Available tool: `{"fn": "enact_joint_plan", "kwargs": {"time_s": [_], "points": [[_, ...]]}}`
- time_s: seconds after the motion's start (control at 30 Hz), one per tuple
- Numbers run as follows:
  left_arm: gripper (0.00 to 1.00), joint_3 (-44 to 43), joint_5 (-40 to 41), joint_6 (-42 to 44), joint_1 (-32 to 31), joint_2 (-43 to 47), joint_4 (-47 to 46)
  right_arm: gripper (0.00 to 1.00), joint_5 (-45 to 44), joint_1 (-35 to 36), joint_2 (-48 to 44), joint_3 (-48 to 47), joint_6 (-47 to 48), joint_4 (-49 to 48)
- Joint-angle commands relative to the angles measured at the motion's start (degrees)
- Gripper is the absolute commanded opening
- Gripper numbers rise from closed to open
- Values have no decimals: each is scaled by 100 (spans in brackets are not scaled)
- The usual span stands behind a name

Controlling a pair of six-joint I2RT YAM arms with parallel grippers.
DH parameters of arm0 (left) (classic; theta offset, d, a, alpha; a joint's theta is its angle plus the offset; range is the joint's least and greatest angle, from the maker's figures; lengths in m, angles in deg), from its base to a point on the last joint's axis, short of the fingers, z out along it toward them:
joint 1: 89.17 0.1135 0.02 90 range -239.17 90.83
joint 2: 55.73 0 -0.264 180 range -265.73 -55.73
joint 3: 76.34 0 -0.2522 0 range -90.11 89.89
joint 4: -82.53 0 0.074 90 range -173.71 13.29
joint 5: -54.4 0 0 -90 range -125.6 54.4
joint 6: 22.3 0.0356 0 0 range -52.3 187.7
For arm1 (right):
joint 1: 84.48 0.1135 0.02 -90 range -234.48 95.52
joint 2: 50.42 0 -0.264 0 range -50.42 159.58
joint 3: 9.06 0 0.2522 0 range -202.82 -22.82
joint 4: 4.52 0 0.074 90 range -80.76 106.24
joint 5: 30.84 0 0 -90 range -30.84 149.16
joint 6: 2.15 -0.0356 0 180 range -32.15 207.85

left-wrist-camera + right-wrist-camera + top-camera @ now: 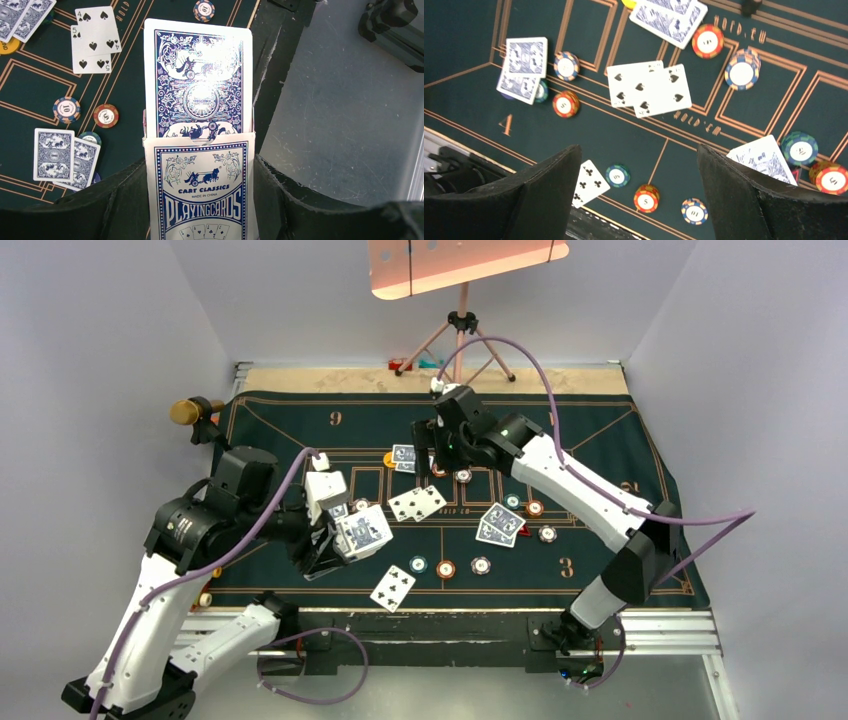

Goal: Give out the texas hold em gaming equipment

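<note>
My left gripper (pixel 338 540) is shut on a white and blue playing card box (pixel 200 195), held above the mat's near left. A blue-backed card (pixel 197 75) sticks halfway out of the box's top. Over the far middle of the mat my right gripper (pixel 432 452) hangs open, and its fingers (pixel 541 200) have nothing between them. Two face-up spade cards (pixel 417 503) overlap at the mat's centre. A face-up club card (pixel 392 587) lies at the front edge. Face-down pairs lie at right (pixel 500 524) and far centre (pixel 405 456). Teal (pixel 418 565), orange (pixel 446 569) and white-blue (pixel 481 565) chips sit in a front row.
The dark green gold-lined mat (pixel 600 440) covers the table. A tripod stand (pixel 460 335) rises behind its far edge. A gold-capped object (pixel 185 412) sits at the far left corner. An aluminium rail (pixel 450 625) with the arm bases runs along the front.
</note>
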Motion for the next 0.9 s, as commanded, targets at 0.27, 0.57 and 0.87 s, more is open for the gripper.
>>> {"fn": "enact_joint_plan", "kwargs": {"time_s": [0.27,0.57,0.87], "points": [[2,-69,-265,79,43,100,-114,91,876,42,-446,1268,-350,-864],[2,69,-287,92,40,83,-180,97,1606,-71,-1212,810,-492,-1079],[2,27,-177,7,38,-16,-274,98,3317,-81,-1530,1030,-1140,-2177]]}}
